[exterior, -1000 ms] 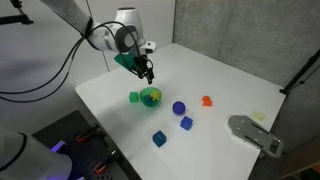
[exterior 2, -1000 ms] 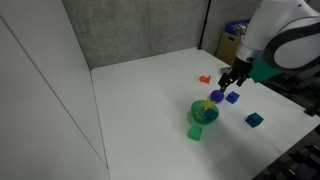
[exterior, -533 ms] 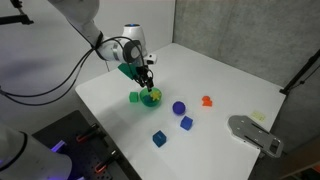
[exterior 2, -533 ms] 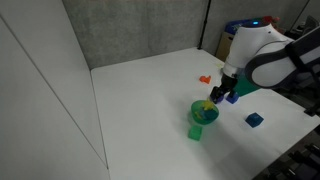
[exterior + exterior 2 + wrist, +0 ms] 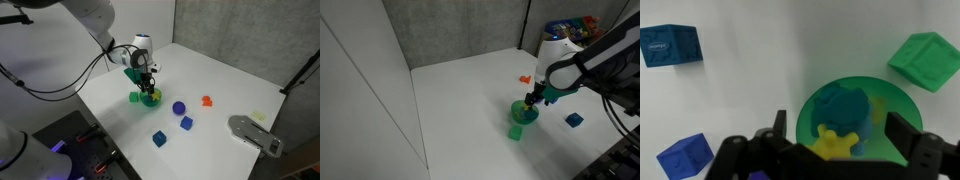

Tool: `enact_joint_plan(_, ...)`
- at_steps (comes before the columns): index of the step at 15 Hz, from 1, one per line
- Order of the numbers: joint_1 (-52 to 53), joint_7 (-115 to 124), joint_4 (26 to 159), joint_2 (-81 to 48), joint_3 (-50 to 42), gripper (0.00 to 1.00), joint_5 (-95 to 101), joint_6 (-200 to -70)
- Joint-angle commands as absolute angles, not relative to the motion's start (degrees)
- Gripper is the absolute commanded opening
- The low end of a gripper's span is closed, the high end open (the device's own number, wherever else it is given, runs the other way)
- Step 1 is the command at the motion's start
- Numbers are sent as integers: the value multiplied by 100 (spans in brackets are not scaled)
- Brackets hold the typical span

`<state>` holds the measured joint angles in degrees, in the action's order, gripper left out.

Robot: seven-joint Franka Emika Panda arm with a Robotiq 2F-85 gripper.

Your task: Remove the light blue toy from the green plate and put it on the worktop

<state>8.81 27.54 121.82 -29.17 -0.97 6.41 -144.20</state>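
White bench [image 5: 760,95] below me: two dark blue cubes [image 5: 668,45] at left, then one green plate [image 5: 892,100] holding one light blue toy [image 5: 845,105] touching one yellow piece [image 5: 835,143], one green cube [image 5: 928,60] right. My jaws stand wide, straddling the plate. The toy is lumpy; I cannot tell its long axis.

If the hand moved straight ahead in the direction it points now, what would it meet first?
Most likely the light blue toy in the green plate, lying between the open fingers of the hand; a yellow toy sits beside it. Depth is unclear.

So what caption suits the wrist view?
Open gripper above the green plate, which holds the light blue toy and a yellow toy.
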Motion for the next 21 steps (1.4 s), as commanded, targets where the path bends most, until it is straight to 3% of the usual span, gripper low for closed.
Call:
enact_joint_plan(1, 843, 2506, 11726, -3329, -81, 100, 243, -14168)
enact_joint_plan(16, 896, 2192, 11229, -3966, -66, 100, -63, -14357)
enact_joint_plan(17, 915, 2195, 11226, -3977, -80, 75, -43, -14352)
enact_joint_plan(18, 924, 2178, 11230, -3980, -83, 74, -33, -14351)
enact_joint_plan(21, 958, 2170, 11236, -3958, -103, 49, -6, -14327)
